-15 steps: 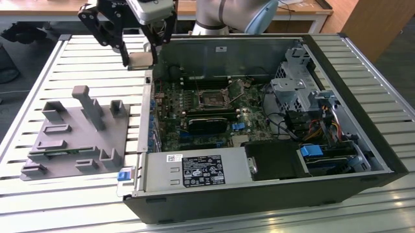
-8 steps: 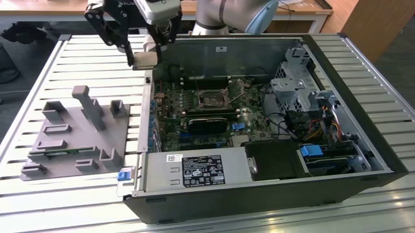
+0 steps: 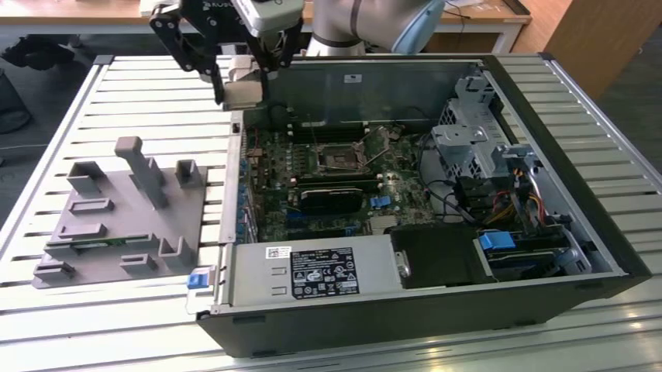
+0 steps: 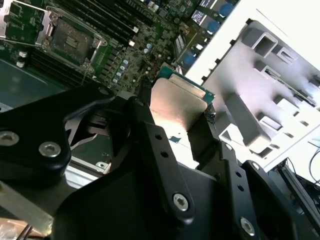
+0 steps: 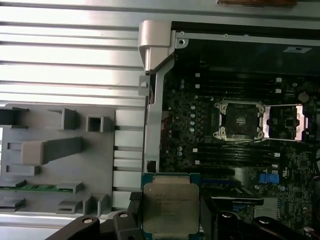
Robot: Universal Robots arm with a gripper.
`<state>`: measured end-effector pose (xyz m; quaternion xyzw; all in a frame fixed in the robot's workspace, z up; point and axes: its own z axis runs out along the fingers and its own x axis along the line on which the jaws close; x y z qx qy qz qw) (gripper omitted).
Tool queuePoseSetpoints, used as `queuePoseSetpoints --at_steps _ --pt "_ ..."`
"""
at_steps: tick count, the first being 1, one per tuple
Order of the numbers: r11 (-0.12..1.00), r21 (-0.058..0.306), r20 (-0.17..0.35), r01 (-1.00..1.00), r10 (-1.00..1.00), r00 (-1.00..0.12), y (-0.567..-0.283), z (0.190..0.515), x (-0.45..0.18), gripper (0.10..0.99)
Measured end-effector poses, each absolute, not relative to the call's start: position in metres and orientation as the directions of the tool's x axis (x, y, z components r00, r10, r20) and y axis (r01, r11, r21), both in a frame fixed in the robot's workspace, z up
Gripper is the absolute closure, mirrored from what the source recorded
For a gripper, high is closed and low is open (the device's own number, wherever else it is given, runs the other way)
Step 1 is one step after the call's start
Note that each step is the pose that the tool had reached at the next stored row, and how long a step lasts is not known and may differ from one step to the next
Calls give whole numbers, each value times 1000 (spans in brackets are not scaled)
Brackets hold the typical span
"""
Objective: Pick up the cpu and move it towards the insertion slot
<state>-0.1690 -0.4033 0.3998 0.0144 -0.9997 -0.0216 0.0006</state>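
The gripper [image 3: 246, 77] clamps the cpu [image 5: 171, 207], raised above the case's edge; the insertion slot [image 3: 339, 156] lies at about four o'clock, well apart.

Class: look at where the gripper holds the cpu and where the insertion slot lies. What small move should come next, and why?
Probably carry it sideways over the motherboard toward the insertion slot. The gripper grips the cpu above the case's side wall, beside the grey fixture, with the open socket some way off.
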Motion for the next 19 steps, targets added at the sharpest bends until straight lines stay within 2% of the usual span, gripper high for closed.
queuePoseSetpoints --at_steps 19 --pt "999 43 1 -29 -29 -1000 -382 398 -140 545"
